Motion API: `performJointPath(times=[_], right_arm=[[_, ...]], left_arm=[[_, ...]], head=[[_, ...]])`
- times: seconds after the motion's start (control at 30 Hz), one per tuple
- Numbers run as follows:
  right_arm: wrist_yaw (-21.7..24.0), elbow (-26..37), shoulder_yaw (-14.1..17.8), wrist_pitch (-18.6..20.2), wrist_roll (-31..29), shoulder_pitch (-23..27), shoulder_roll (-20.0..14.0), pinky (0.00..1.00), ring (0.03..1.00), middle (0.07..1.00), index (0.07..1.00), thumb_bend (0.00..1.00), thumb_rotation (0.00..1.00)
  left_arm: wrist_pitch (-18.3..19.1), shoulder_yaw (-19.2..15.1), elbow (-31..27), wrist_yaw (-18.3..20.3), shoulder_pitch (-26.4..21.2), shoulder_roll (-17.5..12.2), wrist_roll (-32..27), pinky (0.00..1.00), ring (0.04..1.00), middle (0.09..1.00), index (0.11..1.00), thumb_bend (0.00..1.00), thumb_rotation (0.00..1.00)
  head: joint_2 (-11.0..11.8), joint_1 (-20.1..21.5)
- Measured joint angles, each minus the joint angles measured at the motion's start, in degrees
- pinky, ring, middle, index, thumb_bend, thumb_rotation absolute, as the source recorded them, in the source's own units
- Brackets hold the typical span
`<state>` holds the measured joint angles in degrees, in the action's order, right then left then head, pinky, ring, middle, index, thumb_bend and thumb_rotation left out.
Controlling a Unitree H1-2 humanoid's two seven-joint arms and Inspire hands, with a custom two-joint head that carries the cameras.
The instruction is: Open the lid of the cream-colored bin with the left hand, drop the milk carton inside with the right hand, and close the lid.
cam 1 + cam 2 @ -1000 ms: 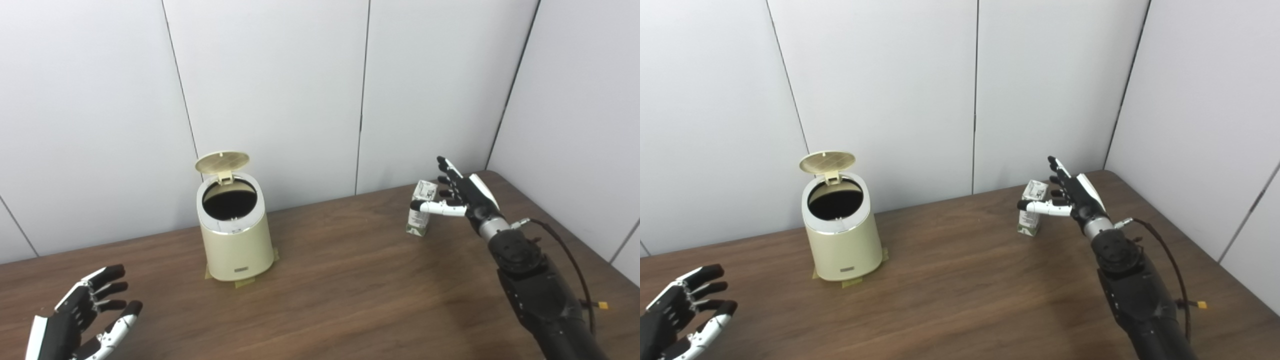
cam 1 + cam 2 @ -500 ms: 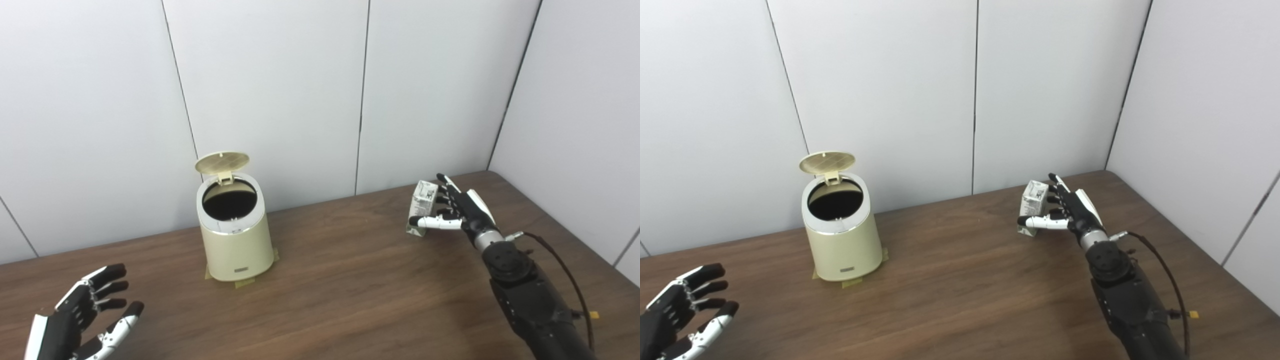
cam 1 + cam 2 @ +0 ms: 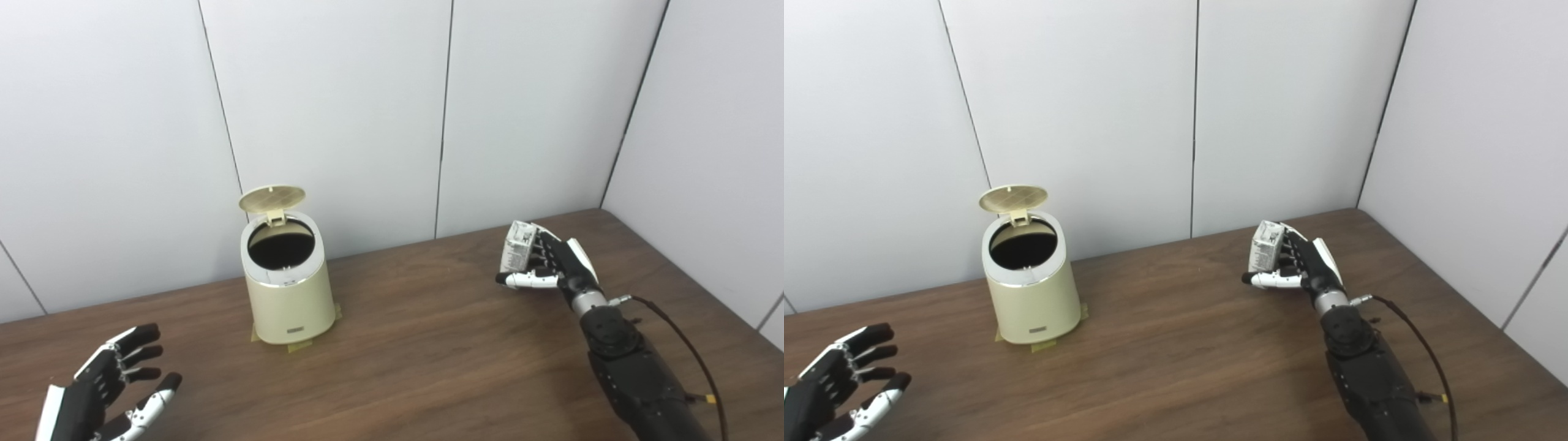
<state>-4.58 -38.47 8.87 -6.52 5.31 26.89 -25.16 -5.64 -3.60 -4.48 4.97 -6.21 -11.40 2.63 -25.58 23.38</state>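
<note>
The cream-colored bin (image 3: 288, 306) stands on the brown table left of the middle, its round lid (image 3: 272, 198) tipped up at the back and the dark opening showing. A small white milk carton (image 3: 516, 245) is upright at the far right of the table. My right hand (image 3: 554, 263) is closing on it, fingers curled behind it and the thumb lying across its lower front, so its base is hidden. My left hand (image 3: 110, 392) hovers open at the bottom left, well away from the bin.
Tape patches (image 3: 300, 347) show under the bin's base. White wall panels close off the table's back and right sides. A thin cable (image 3: 680, 331) hangs along my right forearm. The wooden tabletop (image 3: 429, 343) stretches between bin and carton.
My right hand has come down and begun closing round the carton, fingers wrapping behind it and the thumb swinging under its front. My left hand has barely shifted. The bin is unchanged.
</note>
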Motion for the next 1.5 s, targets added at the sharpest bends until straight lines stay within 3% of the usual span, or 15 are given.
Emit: performJointPath(times=[0.17, 0.27, 0.33, 0.4, 0.8, 1.23, 1.43, 1.5], right_arm=[[-1.4, -2.1, -0.1, -2.5, 0.3, 0.5, 0.0, 0.7, 0.762, 0.803, 0.805, 0.84, 0.18], [-4.5, -3.3, -0.1, -4.2, 1.3, 0.8, 0.5, 0.48, 0.558, 0.634, 0.707, 0.78, 0.1], [-8.0, -3.7, -0.2, -5.2, 2.8, 0.9, 1.1, 0.35, 0.409, 0.486, 0.582, 0.6, 0.03], [-11.0, -4.3, -0.3, -5.7, 4.2, 1.2, 1.7, 0.31, 0.378, 0.458, 0.542, 0.54, 0.01], [-17.9, -4.4, -1.8, -6.3, 7.6, 1.5, 3.6, 0.33, 0.388, 0.445, 0.518, 0.52, 0.0], [-18.9, -3.2, -2.1, -6.5, 8.5, 1.5, 4.9, 0.33, 0.378, 0.44, 0.528, 0.52, 0.0], [-18.8, 6.5, -2.6, -6.2, 9.5, 1.2, 5.9, 0.33, 0.376, 0.439, 0.531, 0.52, 0.0], [-17.9, 10.8, -2.9, -4.6, 9.5, 1.3, 6.7, 0.33, 0.378, 0.439, 0.527, 0.52, 0.0]], left_arm=[[0.1, 0.1, -0.3, 0.1, 0.1, 0.0, 0.0, 0.64, 0.749, 0.795, 0.767, 0.5, 0.0], [0.2, 0.2, -1.2, 0.1, 0.1, 0.0, 0.2, 0.64, 0.748, 0.794, 0.765, 0.5, 0.0], [0.3, 0.2, -1.3, 0.1, 0.1, 0.0, 0.3, 0.64, 0.747, 0.791, 0.76, 0.49, 0.0], [0.3, 0.2, -1.2, 0.1, 0.1, 0.0, 0.4, 0.64, 0.744, 0.788, 0.757, 0.49, 0.0], [0.3, 0.4, -1.2, 0.1, 0.1, 0.0, 0.4, 0.61, 0.726, 0.773, 0.746, 0.5, 0.0], [0.2, 0.7, -1.2, 0.0, 0.1, 0.0, 2.0, 0.61, 0.719, 0.767, 0.742, 0.5, 0.0], [0.1, 0.7, -0.6, 0.0, 0.1, 0.0, 1.9, 0.62, 0.721, 0.766, 0.74, 0.51, 0.0], [0.1, 0.7, -0.4, 0.0, 0.1, 0.0, 2.1, 0.63, 0.721, 0.767, 0.739, 0.51, 0.0]], head=[[-0.4, -0.1], [-0.4, -0.2], [-0.4, -0.2], [-0.4, -0.2], [-0.9, -0.8], [-1.0, -1.4], [-0.8, -2.3], [-0.7, -3.0]])
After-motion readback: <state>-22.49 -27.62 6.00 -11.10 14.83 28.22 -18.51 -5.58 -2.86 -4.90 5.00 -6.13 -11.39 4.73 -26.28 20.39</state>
